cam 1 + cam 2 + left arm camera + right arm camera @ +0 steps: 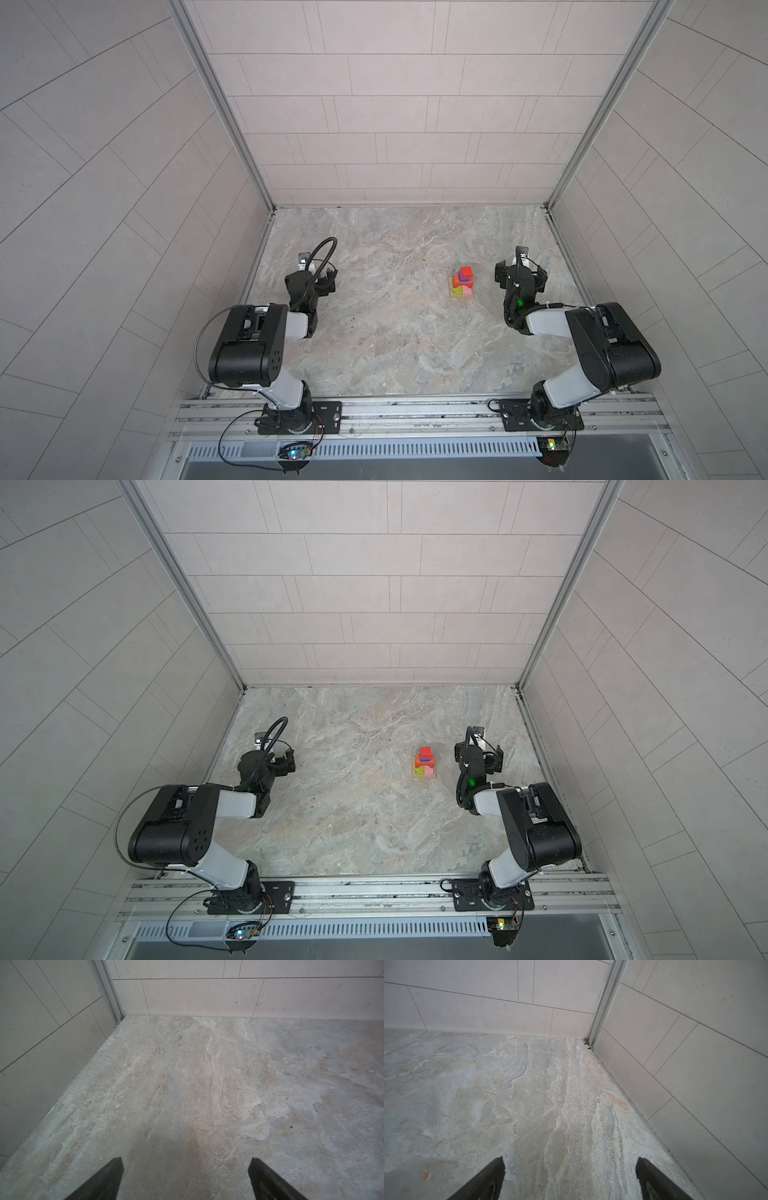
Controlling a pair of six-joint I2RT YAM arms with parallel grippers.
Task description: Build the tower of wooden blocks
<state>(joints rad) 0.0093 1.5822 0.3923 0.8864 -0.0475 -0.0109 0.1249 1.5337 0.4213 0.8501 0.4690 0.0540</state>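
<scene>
Quick one from the remote seat. The wood block tower (462,282) is standing on the worktop (395,332), right of the middle, and in both top views it looks like a finished stepped pile. There's a red cube (466,272) on top, a bit of blue under it, then orange, with lime and pink down by the tan base. I can't spot any loose blocks lying around.

The left tool (186,1167) is spread wide with nothing in it, well apart from the tower over on its own side. The right tool (571,1167) is also spread and empty, but it hangs near the pile, just off to the right of it.

So I reckon the step in hand is just backing off clean. For the right arm I'd go up first, then away, and never swing across the stack. I'd also keep it slow, since that top cube looks like the easiest thing to knock off.
</scene>
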